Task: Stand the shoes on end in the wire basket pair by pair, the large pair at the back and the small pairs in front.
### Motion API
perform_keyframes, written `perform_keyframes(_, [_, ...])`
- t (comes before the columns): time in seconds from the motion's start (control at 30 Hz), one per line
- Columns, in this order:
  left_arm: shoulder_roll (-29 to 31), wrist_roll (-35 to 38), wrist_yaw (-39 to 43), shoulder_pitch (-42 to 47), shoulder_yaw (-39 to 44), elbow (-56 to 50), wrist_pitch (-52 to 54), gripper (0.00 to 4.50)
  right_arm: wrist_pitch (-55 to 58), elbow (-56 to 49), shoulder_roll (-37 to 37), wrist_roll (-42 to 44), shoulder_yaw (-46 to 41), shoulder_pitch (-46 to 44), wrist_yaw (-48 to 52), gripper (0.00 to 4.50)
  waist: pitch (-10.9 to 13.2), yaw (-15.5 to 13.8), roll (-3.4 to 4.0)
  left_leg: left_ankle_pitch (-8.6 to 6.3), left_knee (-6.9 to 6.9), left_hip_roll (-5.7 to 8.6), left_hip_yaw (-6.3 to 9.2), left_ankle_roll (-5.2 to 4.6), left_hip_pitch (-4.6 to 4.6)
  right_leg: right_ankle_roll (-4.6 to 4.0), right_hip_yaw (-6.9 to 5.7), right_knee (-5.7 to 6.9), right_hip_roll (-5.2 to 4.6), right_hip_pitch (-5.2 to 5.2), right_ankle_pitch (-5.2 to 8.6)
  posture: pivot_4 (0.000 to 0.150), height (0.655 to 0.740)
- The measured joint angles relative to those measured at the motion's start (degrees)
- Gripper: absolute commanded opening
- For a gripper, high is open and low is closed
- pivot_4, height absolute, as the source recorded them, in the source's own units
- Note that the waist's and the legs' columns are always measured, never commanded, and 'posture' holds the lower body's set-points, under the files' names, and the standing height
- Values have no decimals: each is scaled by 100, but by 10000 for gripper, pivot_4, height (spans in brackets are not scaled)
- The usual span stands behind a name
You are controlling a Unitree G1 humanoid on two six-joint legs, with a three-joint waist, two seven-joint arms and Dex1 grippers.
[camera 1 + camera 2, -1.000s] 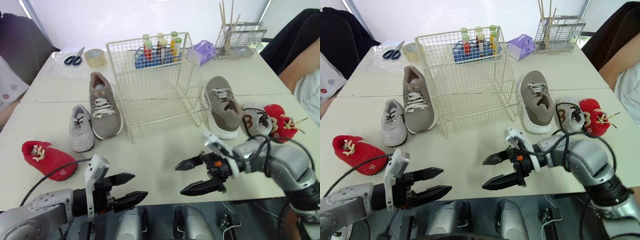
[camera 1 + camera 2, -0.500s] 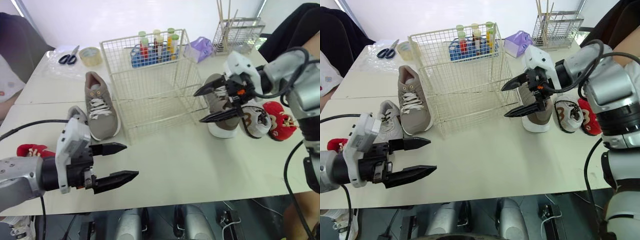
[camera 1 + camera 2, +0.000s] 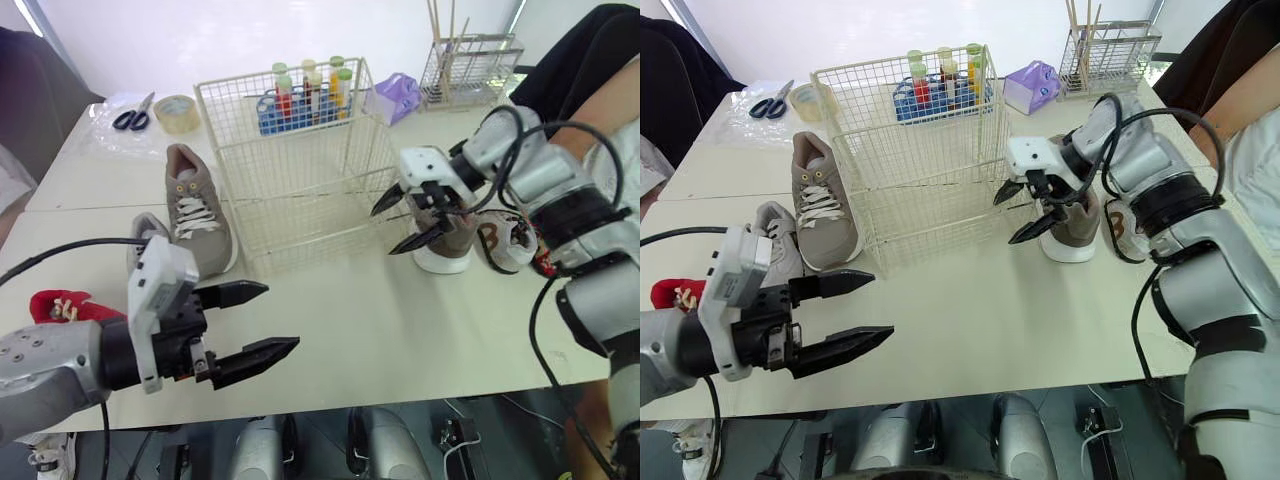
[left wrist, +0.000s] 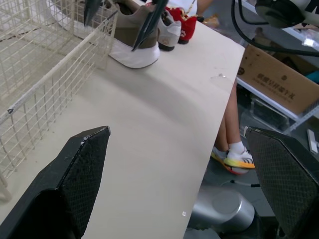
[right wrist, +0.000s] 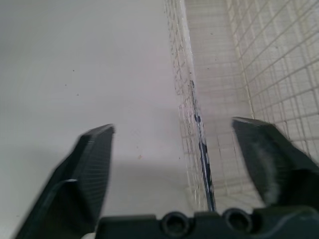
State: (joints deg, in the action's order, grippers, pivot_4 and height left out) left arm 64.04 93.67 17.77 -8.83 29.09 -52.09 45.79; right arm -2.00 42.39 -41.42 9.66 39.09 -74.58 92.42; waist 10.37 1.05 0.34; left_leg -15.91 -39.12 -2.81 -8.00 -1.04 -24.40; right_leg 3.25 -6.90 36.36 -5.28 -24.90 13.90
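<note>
"Six shoes lay flat on the tabletop (image 3: 350, 320), three either side of the wire basket (image 3: 300, 190), which stood in the upper middle of the frame."

"Where were the big ones?"

"The left taupe shoe (image 3: 200, 205) lay just beside the basket's left wall, toe towards the near edge. A small grey shoe (image 3: 785, 245) sat next to it, and a small red shoe (image 3: 55, 303) lay further out at the left edge. The right taupe shoe (image 3: 445, 240) lay close to the basket's right wall, with a small pale shoe (image 3: 505, 240) against its far side and another red shoe (image 4: 187, 22) beyond that."

"And the arms?"

"Both had their fingers spread wide, holding nothing. The left gripper (image 3: 280, 318) hung over bare tabletop at the lower left, pointing right, well short of the basket. The right gripper (image 3: 383, 230) was right of centre, in front of the right taupe shoe, its tips aimed at the basket's right wall. I couldn't tell whether it touched the shoe."

"Anything else on there?"

"Behind the basket was a blue rack of bottles (image 3: 300, 100). Scissors (image 3: 130, 115) and a tape roll (image 3: 178, 112) lay at the upper left, and a wire holder with sticks (image 3: 470, 70) stood at the upper right."
</note>
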Motion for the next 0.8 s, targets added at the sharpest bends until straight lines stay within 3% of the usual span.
perform_keyframes(0.1, [-48, -74, -83, -2, -141, -29, -17, 45000, -327, 337, 172, -278, 44, -70, 1, 8996, 0, -13, 0, 0, 0, 0, 1, 0, -1, 0, 1, 0, 1, 1, 0, 1500, 7400])
perform_keyframes(0.17, [-67, -114, -105, -3, -165, -43, -38, 45000, -439, 451, 216, -406, -44, -102, -44, 1388, 0, -6, 0, 0, -2, 0, 1, 0, 0, 0, 1, 0, 1, 2, 0, 1500, 7400])
perform_keyframes(0.37, [-223, -286, -168, -65, -366, -109, -135, 45000, 50, -139, 54, -494, -469, 182, -11, 1388, 0, -36, 0, 1, -2, 0, 6, 2, -1, 0, 3, 3, 1, 3, 0, 1500, 7400])
perform_keyframes(0.53, [-342, -476, -150, -3, -679, -130, -174, 45000, 1580, -1818, -289, -435, -1080, 956, -266, 1388, 0, -56, 0, 1, -3, 1, 10, 2, -2, 0, 1, 4, 0, 5, 0, 1500, 7400])
perform_keyframes(0.8, [-351, -771, 195, 600, -1138, 281, -163, 45000, 4486, -4646, -289, -190, -1736, 1995, -1622, 1388, -1, -54, -1, 5, -5, 2, 12, 8, 1, 0, -3, 27, 0, -1, 0, 1500, 7400])
